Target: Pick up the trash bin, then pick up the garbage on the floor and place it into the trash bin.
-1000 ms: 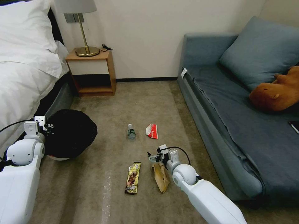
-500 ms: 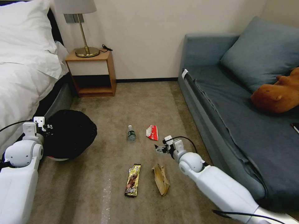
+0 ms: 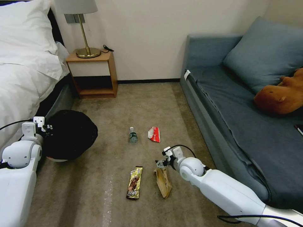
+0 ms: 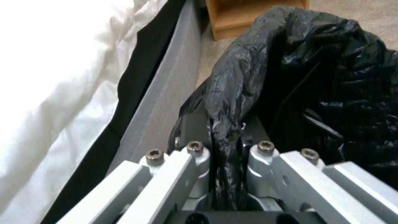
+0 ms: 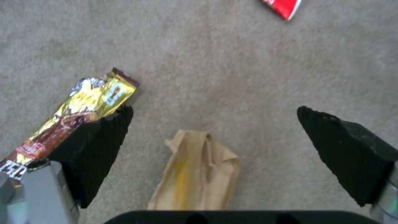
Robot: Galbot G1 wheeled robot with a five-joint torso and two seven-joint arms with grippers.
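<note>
The trash bin (image 3: 70,134), white with a black bag liner (image 4: 315,77), hangs tilted at the left beside the bed. My left gripper (image 3: 47,129) is shut on the bin's lined rim. On the carpet lie the garbage pieces: a clear bottle (image 3: 133,134), a red-and-white packet (image 3: 154,134), a gold-brown wrapper (image 3: 135,182) and a tan paper scrap (image 3: 164,183). My right gripper (image 3: 159,164) hovers open just above the scrap's far end. In the right wrist view the tan scrap (image 5: 197,174) lies between the spread black fingers (image 5: 101,149), with the wrapper (image 5: 79,115) beside one finger.
A bed with white sheets (image 3: 22,72) runs along the left. A wooden nightstand (image 3: 93,74) with a brass lamp (image 3: 85,41) stands at the wall. A blue sofa (image 3: 252,126) with a brown plush toy (image 3: 281,94) lines the right. Bare carpet lies between them.
My right gripper shifted slightly and now sits lower over the tan scrap's far end. The left arm and bin have barely moved.
</note>
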